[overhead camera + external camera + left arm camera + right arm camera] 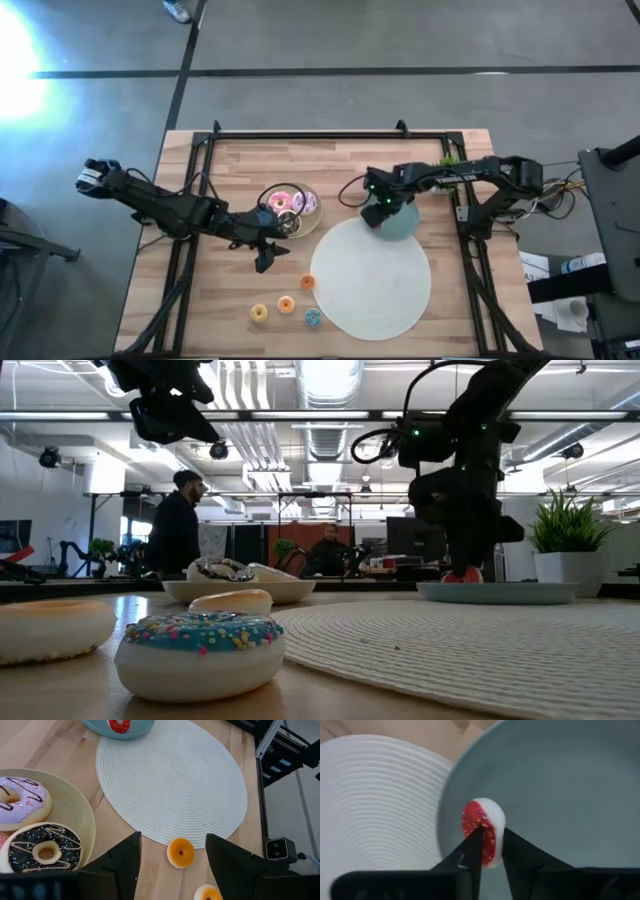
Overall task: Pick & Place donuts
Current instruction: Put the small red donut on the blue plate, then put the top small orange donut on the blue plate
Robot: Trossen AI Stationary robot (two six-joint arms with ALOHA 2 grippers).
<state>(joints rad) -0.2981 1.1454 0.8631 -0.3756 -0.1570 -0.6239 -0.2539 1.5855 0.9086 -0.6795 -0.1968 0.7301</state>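
My right gripper (pixel 379 214) (pixel 490 836) is over the teal plate (pixel 405 226) (pixel 560 780), shut on a red mini donut (pixel 481 824) (pixel 462 574). My left gripper (pixel 265 257) (pixel 172 842) hangs open above the bare wood, near side of the beige plate (pixel 311 222) (pixel 82 805). An orange mini donut (pixel 180 852) (pixel 307 282) lies on the table below and beyond its fingers. The beige plate holds the pink (pixel 279 202), purple-white (pixel 20 800) and brown iced (pixel 45 850) donuts. Orange (pixel 286 304), yellow (pixel 259 313) and blue (pixel 313 318) (pixel 200 650) minis lie near the front edge. My right gripper pinches the red mini donut between its two fingertips (pixel 476 845) by the lower part of the ring (pixel 491 851). The fingers come from above, pointing down into the teal plate. The donut stands on edge, at the level of the plate's floor; whether it touches the floor I cannot tell.
The big white round mat (pixel 370 285) (pixel 175 775) lies between the two plates and the front edge. A potted plant (pixel 565 550) stands at the far right corner. Black frame rails (pixel 300 133) run along the table's sides. People stand in the room beyond.
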